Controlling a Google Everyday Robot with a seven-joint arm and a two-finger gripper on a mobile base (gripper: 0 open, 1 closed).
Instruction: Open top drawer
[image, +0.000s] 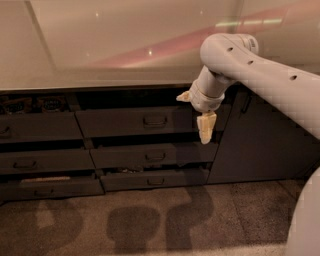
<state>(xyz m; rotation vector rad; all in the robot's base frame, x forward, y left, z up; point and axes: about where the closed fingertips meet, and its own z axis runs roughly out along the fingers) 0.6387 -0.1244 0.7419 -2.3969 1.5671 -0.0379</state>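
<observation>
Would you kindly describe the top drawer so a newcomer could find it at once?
Under the pale countertop, find the middle drawer stack. The top drawer is its uppermost, tallest front, and the gripper hangs by its right end.

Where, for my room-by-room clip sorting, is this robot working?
Probably a kitchen or office kitchenette: a long pale countertop over banks of dark drawers, including the top drawer, beside a cabinet door. The end effector hangs at the top drawer's end nearest that door.
</observation>
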